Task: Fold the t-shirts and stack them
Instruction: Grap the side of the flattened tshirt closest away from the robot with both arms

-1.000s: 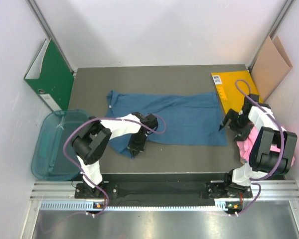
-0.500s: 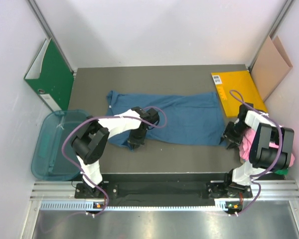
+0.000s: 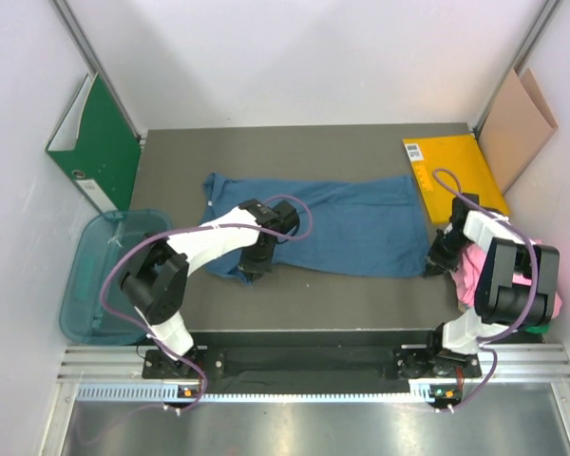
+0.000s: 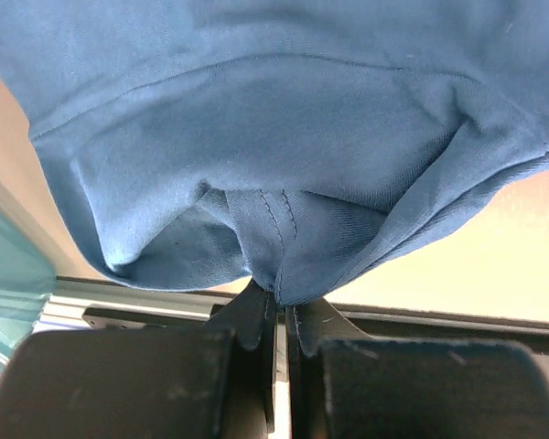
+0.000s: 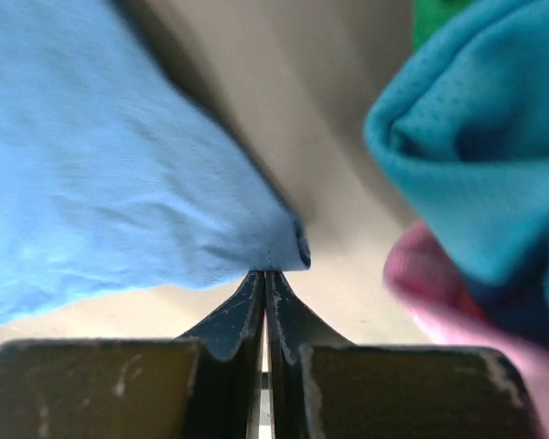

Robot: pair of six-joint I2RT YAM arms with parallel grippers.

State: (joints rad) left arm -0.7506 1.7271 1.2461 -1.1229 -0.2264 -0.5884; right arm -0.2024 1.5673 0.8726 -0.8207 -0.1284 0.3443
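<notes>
left gripper (image 4: pixel 280 311): pinching blue shirt (image 3: pixel 342 223) at its near-left edge, likely to lift a fold
right gripper (image 5: pixel 264 274): going for the near-right corner, likely so both ends rise together

Blue t-shirt (image 4: pixel 284 137) is soft matt cloth w/ stitched seams

So the spread shirt (image 3: pixel 361 228) lies flat across the middle of the table (image 3: pixel 313 147), running left to right. The binder (image 3: pixel 100 147) stands off the far-left corner, and the tub (image 3: pixel 90 285) sits in front of it, beside the table's left edge. A flat pad (image 3: pixel 451 171) lies far right, with the cardboard sheet (image 3: pixel 518 128) leaning behind it. The bunched shirts (image 3: pixel 467 275) are at the near-right edge. The left gripper (image 3: pixel 249 272) pinches the spread shirt's near-left hem, and the right gripper (image 3: pixel 430 268) is at its near-right corner.
</notes>
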